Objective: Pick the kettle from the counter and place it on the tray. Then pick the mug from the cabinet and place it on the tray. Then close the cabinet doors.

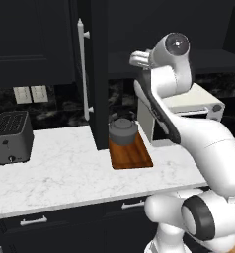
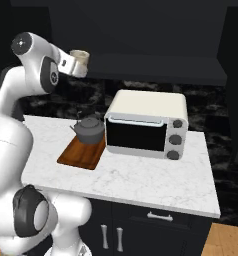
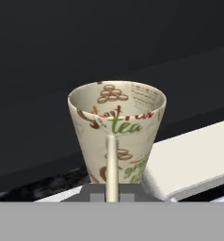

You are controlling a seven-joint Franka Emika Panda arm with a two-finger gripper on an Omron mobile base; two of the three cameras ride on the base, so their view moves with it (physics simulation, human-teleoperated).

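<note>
The claw is clamped shut on the mug's handle at lower centre of the hand view, which alone shows the printed pattern (brown and green lettering). In the right base view the mug hangs at upper left, high above the surface. The kettle sits on the tray's far end, just beside the toaster oven; the near end lies bare. The left base view adds an open cabinet door edging the tray, and a toaster at left.
</note>
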